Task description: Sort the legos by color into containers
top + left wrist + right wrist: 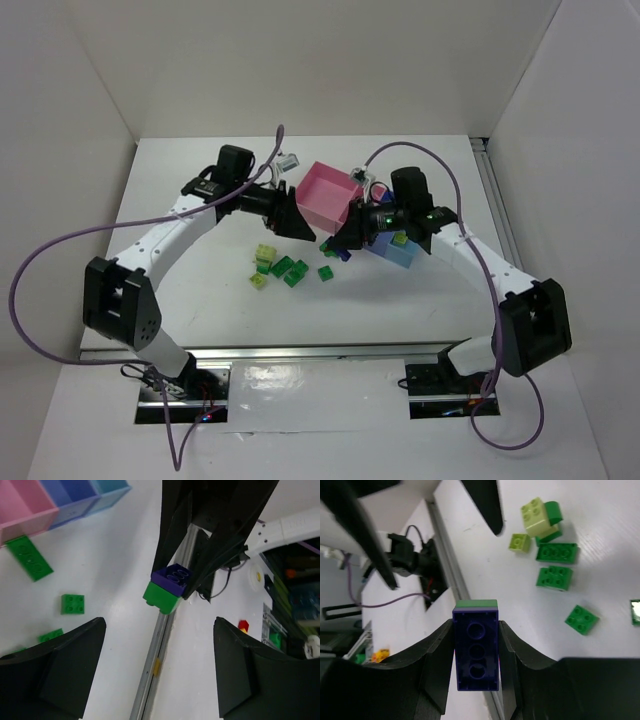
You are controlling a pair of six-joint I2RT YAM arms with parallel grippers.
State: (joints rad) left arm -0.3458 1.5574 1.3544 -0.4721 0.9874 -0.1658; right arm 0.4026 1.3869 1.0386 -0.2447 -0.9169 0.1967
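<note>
Right pincer (pixel 476 627) grips a dark blue plastic brick (pixel 476 655) stuck to a green plastic brick (pixel 477 603).
Left pincer (pixel 300 224), wide and empty at nine o'clock, likely pulls them apart next.

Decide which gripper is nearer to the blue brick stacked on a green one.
Right. The right gripper is clamped on the blue-on-green brick; the left gripper is open, facing the brick without touching it.

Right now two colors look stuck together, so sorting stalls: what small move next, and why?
Probably, to split them, ease the left end effector forward around the green brick: the right end effector grips the dark blue brick stacked on it, and the left stands open short of the pair.
</note>
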